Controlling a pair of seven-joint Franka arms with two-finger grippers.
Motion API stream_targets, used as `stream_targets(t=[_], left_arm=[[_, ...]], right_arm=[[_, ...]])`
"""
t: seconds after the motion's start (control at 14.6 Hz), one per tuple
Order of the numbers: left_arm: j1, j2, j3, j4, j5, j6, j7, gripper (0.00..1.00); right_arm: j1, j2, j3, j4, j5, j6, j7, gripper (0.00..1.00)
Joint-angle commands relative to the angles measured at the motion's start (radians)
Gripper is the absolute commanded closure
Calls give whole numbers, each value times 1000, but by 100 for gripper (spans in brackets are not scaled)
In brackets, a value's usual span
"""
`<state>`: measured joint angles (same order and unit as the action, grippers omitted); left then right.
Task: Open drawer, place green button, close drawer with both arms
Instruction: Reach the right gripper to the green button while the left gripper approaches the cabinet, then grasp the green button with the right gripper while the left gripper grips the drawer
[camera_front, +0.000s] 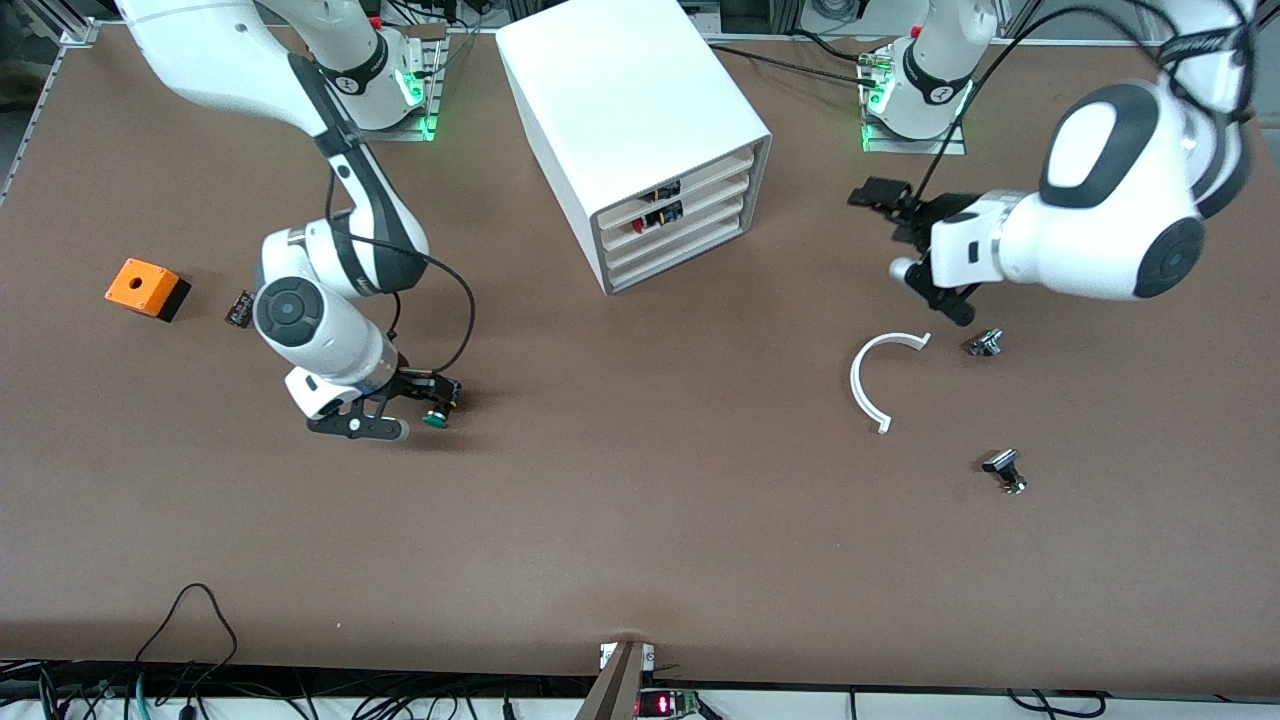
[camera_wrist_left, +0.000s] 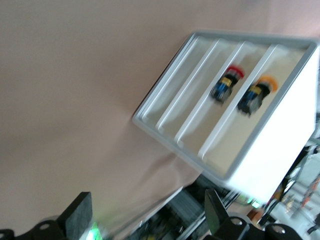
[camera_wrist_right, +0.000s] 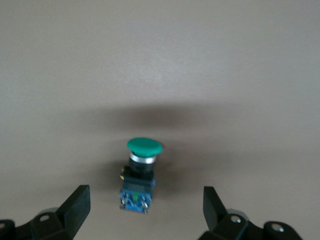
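White cabinet (camera_wrist_left: 280, 135) on brown table (camera_wrist_left: 75, 100), four shallow drawers with cream fronts, all shut; red-capped button (camera_wrist_left: 226, 83) in one drawer, orange-capped button (camera_wrist_left: 256, 95) in the next; left gripper (camera_wrist_left: 147, 215) fingers (camera_wrist_left: 77, 215) spread apart, nothing between them

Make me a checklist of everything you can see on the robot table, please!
Surface: brown matte table, bare near the front camera.
Job's things: white boxy cabinet; its cream-fronted third drawer is shut. Small green-capped push button lies on the table.
Clutter: orange box with a hole, white curved plastic strip, two small black-and-silver buttons.
Grippers: right gripper open, its fingers well above the button, not touching. Left gripper open, facing the cabinet front.
Cables: black cable loops off the right arm.
Surroundings: more cables along the table edge.
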<state>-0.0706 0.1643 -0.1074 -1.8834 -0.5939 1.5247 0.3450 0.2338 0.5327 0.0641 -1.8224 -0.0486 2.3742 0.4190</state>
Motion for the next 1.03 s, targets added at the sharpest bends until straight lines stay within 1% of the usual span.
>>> stream_targets(t=[0.0,0.07,0.14,0.34,0.55,0.62,0.68,0.75,0.82,0.89,0.96], left_arm=[[2,-32,-52,-182,-163,208,109,1],[2,-19,-78,-225,-206,294,171,1],[2,9,-103,-244,-252,355,242,1],[2,93,-147,-286,-401,468,412,4],[2,176,-150,-301,-529,488,584,7],[2,207,-152,-307,-565,486,621,11],[0,237,-169,-318,-620,489,672,12],[2,257,-191,-344,-711,494,731,12],[-1,274,-196,-353,-765,496,782,15],[-11,293,-210,-359,-785,496,810,22],[-14,299,-225,-364,-787,496,813,31]], right_arm=[[27,22,3,-9,-5,55,66,0],[33,33,3,-8,-5,65,79,0],[36,44,3,-8,-5,74,81,0],[33,79,2,-8,-7,100,75,0],[32,92,0,-12,-7,102,66,0],[32,96,0,-12,-7,102,66,0],[32,99,0,-14,-8,102,64,0],[29,99,-1,-15,-10,100,61,3],[27,99,-1,-17,-11,94,58,13],[27,99,-1,-17,-10,92,46,29],[27,99,-1,-17,-11,91,35,49]])
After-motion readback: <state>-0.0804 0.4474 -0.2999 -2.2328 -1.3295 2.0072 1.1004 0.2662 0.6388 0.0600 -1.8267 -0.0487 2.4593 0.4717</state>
